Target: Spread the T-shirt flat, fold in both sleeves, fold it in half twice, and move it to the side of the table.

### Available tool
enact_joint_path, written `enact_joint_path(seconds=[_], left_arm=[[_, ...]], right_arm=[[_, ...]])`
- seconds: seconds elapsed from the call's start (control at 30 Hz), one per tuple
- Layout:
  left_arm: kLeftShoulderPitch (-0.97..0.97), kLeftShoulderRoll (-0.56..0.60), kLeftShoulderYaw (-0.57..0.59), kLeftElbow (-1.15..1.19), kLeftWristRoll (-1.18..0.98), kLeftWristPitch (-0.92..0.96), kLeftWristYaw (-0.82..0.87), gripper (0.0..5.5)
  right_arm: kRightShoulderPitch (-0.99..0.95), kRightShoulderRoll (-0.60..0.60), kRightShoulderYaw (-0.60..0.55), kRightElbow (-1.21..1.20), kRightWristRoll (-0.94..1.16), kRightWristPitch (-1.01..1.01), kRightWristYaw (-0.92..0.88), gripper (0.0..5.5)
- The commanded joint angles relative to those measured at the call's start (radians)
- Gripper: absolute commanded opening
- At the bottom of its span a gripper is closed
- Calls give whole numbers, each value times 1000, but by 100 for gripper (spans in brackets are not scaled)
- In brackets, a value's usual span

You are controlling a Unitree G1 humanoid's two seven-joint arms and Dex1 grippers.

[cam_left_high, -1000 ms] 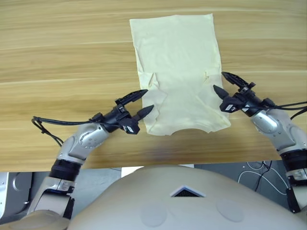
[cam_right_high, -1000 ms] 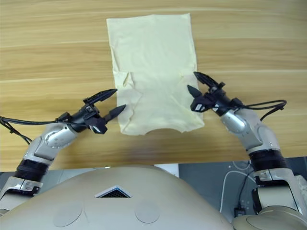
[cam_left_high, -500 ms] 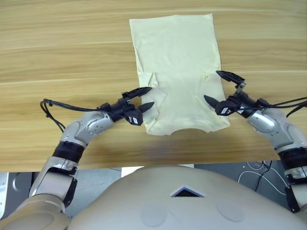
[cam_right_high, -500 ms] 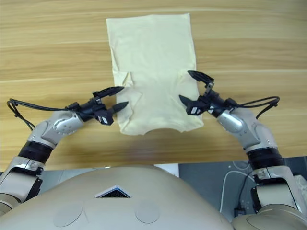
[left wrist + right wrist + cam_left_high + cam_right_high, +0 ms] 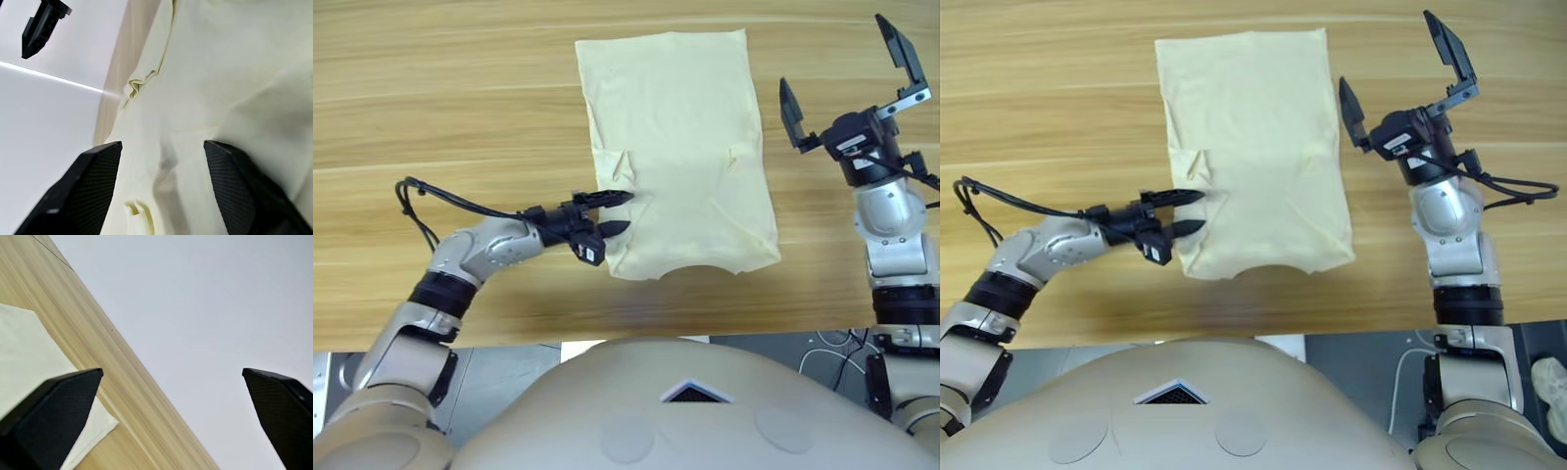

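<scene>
Shirt (image 5: 680,147) lies lengthwise away from robot; left gripper (image 5: 625,211), jaws spread, at its near-left edge; right gripper (image 5: 832,54), jaws wide, well apart.

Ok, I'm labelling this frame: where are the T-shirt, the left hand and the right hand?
T-shirt (image 5: 675,127), left eye view, middle of its body.
left hand (image 5: 626,211), left eye view, midway between its fingertips.
right hand (image 5: 830,49), left eye view, midway between its fingertips.
</scene>
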Motion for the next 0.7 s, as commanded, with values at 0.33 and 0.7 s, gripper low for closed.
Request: enact_joint_path(seconds=[0.33, 0.7], left_arm=[[49, 22, 13, -92, -131, -9, -14, 316], [199, 79, 413, -320, -288, 161, 71, 316]], right_arm=[[67, -129, 16, 127, -190, -89, 45, 526], [359, -393, 77, 44, -193, -112, 360, 526]])
